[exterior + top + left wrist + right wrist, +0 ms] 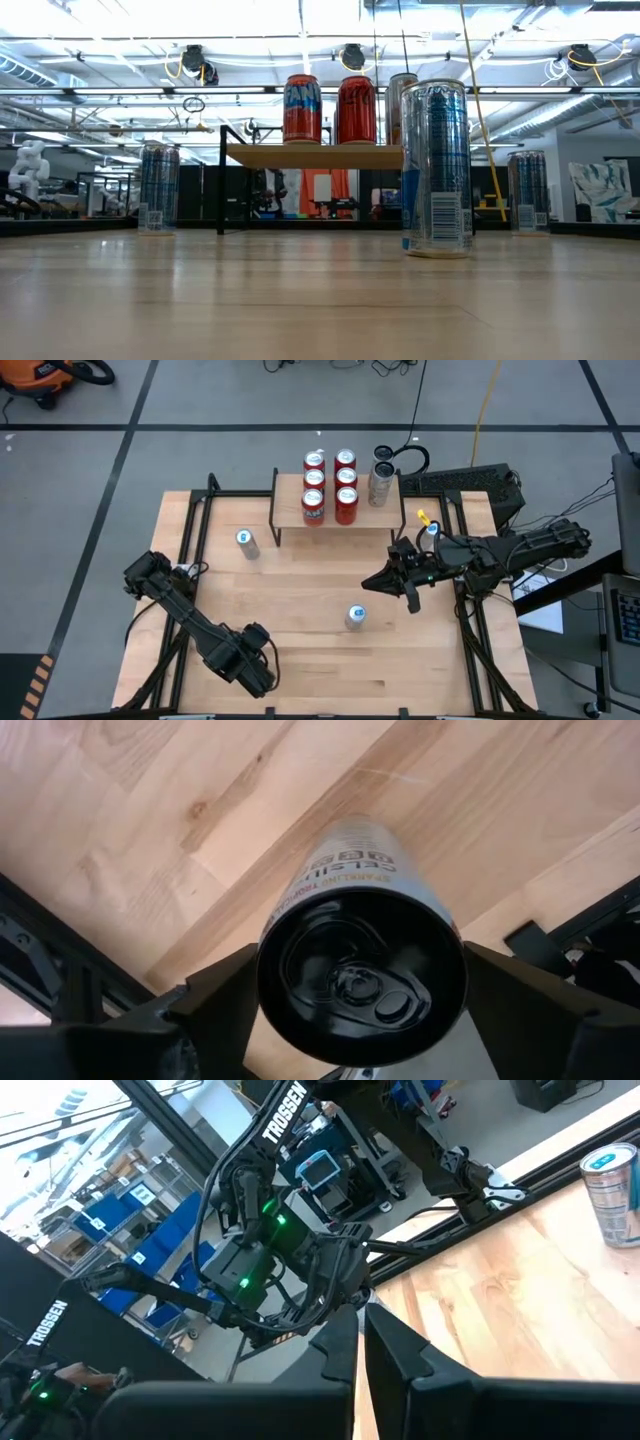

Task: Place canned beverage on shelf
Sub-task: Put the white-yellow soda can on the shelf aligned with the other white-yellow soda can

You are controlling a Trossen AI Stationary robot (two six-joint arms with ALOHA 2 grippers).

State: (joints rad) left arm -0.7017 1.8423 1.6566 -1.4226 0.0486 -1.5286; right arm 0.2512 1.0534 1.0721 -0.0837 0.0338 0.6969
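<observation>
A black-topped can [362, 960] is sitting pinched between the left gripper's [360, 1020] fingers [215, 1010] over the table's [300, 670] near left edge. The shelf [335, 513] is standing far off, carrying six red cans [330, 485]. The right gripper [380, 579] is hovering, fingers pressed together.

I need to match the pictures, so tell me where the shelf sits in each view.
High view: the shelf is at the top centre, at the table's far edge.
Low view: the shelf is centre-left, with its wooden top seen edge-on.
Left wrist view: not in it.
Right wrist view: not in it.
Shared landmark: the red cans standing on it.
</observation>
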